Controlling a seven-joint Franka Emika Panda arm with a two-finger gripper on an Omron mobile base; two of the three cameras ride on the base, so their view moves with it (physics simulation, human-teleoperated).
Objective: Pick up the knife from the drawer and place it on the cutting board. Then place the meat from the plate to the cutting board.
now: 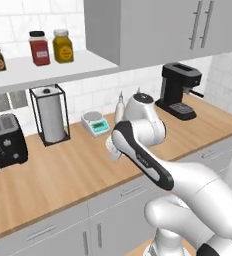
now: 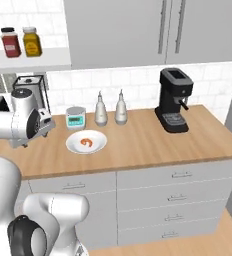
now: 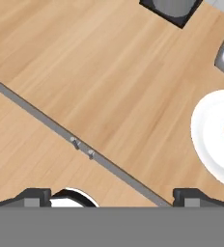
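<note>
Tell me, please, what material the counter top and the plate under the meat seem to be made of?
The counter top looks like light wood with a matte finish: long grain streaks run along it. The plate looks like glazed white ceramic, smooth and evenly white, though plastic is possible. The meat on it is orange-red.

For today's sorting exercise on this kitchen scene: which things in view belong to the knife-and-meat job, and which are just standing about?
Belong to the job:
- meat, on the white plate
- closed drawer under the counter
- gripper, fingers open above the counter

Standing about:
- coffee machine
- kitchen scale
- two bottles
- paper towel holder
- toaster
- spice jars
</note>
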